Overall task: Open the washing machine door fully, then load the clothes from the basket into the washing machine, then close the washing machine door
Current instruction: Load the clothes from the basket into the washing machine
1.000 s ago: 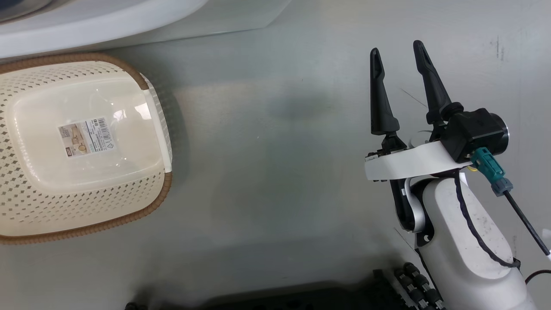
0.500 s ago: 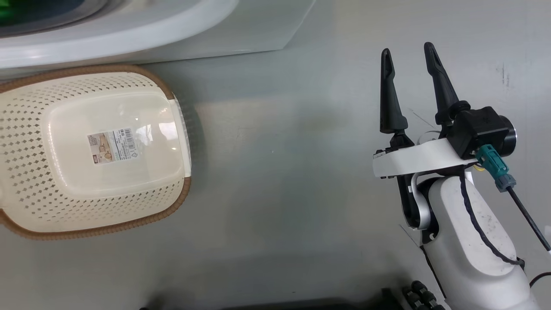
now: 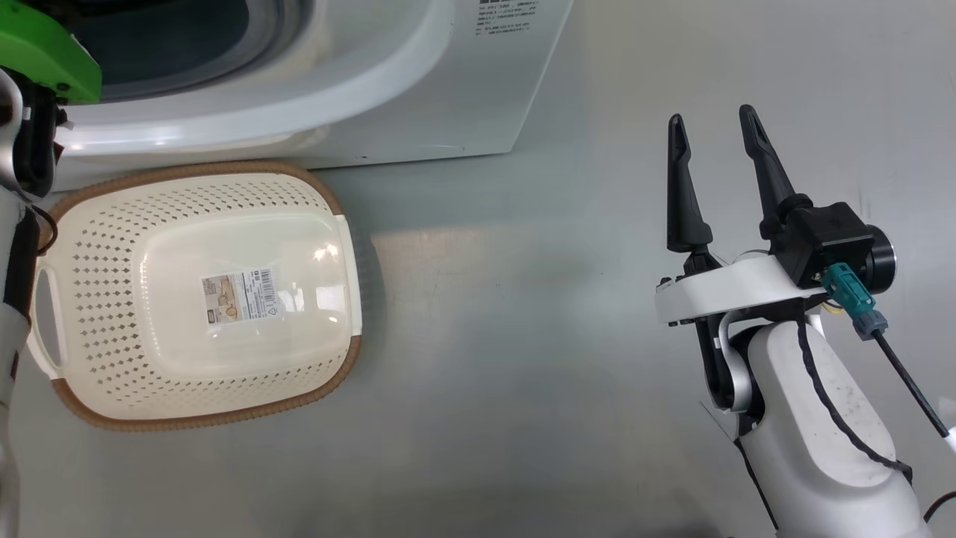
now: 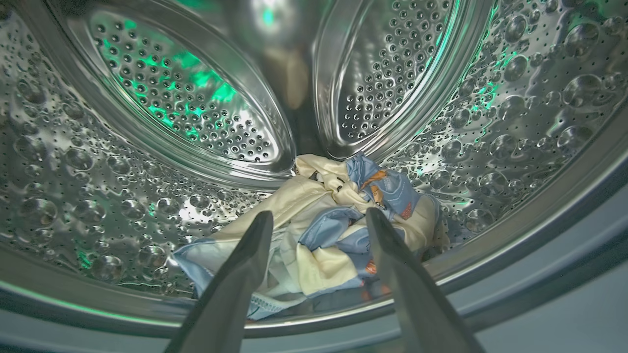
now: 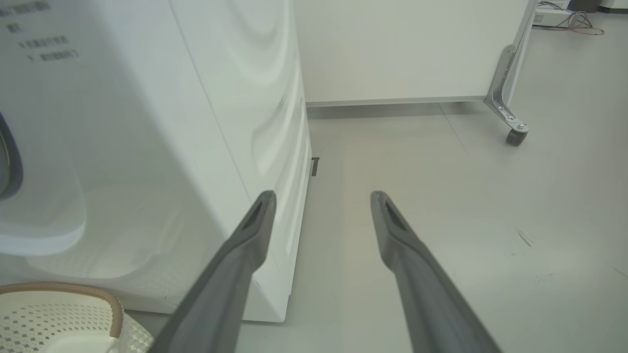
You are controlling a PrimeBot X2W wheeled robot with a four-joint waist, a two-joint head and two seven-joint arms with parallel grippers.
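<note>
The white washing machine [image 3: 418, 90] stands at the top left of the head view with its dark mouth [image 3: 187, 37] uncovered; its door is out of view. On the floor in front of it sits the cream basket [image 3: 97, 246], with nothing inside but the label on its bottom. My left arm [image 3: 22, 134] reaches into the mouth. In the left wrist view my left gripper [image 4: 319, 215] is open inside the steel drum [image 4: 73, 186], just above the blue and cream clothes [image 4: 338, 235] heaped on the drum floor. My right gripper [image 3: 711, 116] hangs open and holds nothing, above the floor to the machine's right.
The right wrist view looks past the machine's right side [image 5: 147, 147] over grey floor [image 5: 441, 196]. A white panel [image 5: 392, 49] on a caster wheel [image 5: 515, 135] stands behind. The basket's brown rim [image 5: 59, 289] shows at the lower left.
The head camera has swung up: the basket and the machine slid down and right in the picture, and my left arm came into view at the left edge. The right gripper stays open.
</note>
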